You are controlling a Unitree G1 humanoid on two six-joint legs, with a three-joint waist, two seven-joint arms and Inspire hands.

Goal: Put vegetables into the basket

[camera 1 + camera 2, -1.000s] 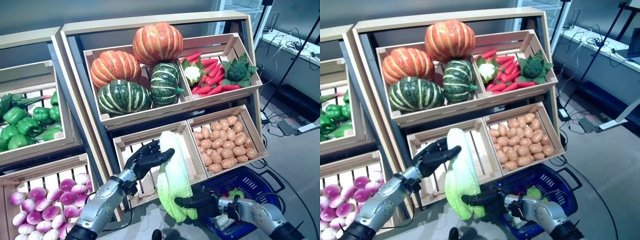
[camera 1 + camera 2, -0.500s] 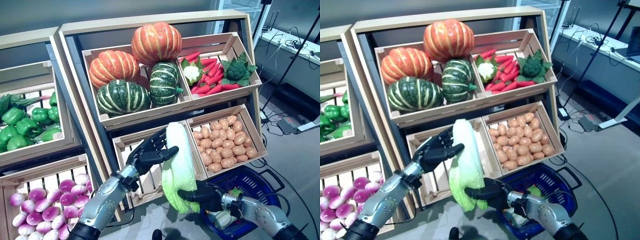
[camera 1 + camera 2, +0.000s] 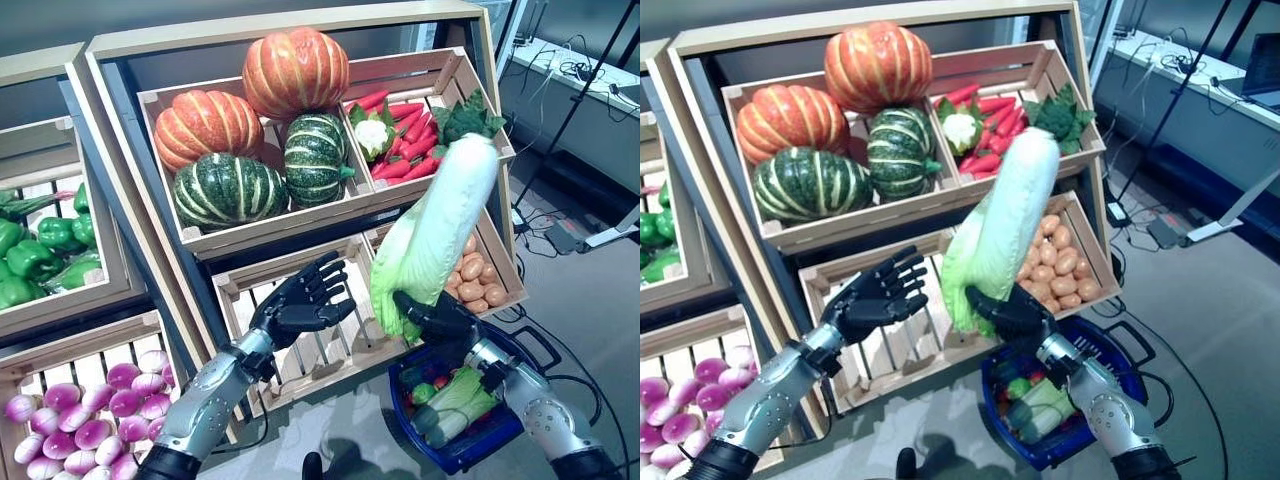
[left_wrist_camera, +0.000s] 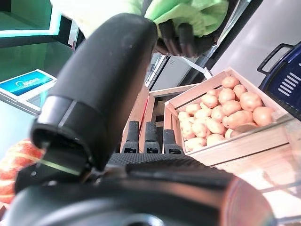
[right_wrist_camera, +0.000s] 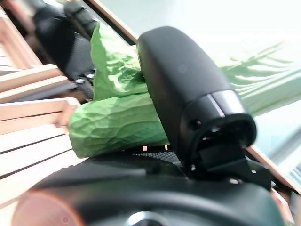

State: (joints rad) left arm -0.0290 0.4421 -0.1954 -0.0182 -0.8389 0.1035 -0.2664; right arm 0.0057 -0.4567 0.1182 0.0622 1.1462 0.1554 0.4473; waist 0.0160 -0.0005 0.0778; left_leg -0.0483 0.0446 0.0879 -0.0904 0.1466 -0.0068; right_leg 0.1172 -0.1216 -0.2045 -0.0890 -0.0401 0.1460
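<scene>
My right hand (image 3: 437, 313) is shut on the leafy green end of a long napa cabbage (image 3: 437, 233) and holds it up, tilted to the right, in front of the stand. The cabbage's green leaves show against the thumb in the right wrist view (image 5: 117, 117). My left hand (image 3: 300, 305) is open and empty, fingers spread, just left of the cabbage, in front of an empty wooden crate (image 3: 300, 355). The blue basket (image 3: 470, 440) stands on the floor below my right hand. It holds a pale green cabbage (image 3: 455, 400) and small green and red vegetables.
The wooden stand (image 3: 280, 130) with its crates rises right behind both hands. A crate of potatoes (image 3: 485, 275) is just behind the held cabbage. Grey floor (image 3: 600, 330) lies to the right, with cables and a black tripod leg (image 3: 575, 120).
My right hand has swung the cabbage up and to the right, so its white end now points high. My left hand has let go of it and opened. The camera has shifted.
</scene>
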